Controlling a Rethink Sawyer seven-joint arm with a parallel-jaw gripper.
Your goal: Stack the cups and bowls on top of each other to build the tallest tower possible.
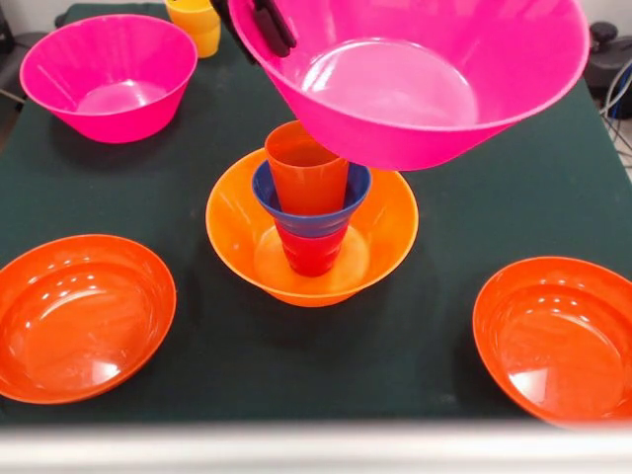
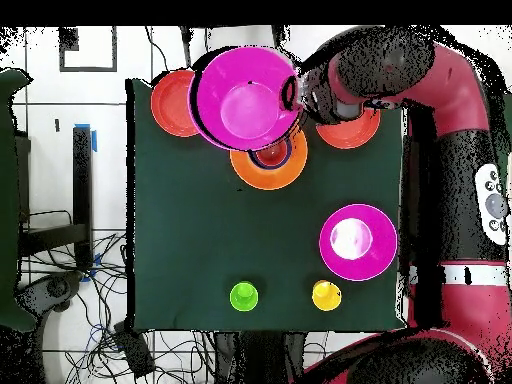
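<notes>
The tower stands mid-table: a large orange bowl [image 1: 237, 222] [image 2: 262, 178] holds a red cup [image 1: 311, 255], then the small blue bowl [image 1: 267, 193], with an orange cup [image 1: 306, 178] on top. My gripper [image 1: 269, 28] [image 2: 292, 97] is shut on the rim of a large pink bowl [image 1: 425, 79] [image 2: 245, 100]. That bowl hangs tilted in the air, above the tower and off to its right in the front view. Its underside hides part of the orange cup's rim. In the overhead view it covers part of the tower.
A second pink bowl [image 1: 109, 74] [image 2: 358, 240] sits on the cloth. Two shallow red-orange bowls [image 1: 84, 316] [image 1: 558, 336] flank the tower at the front. A yellow cup [image 1: 196, 22] [image 2: 326, 295] and a green cup [image 2: 244, 296] stand near the robot's side.
</notes>
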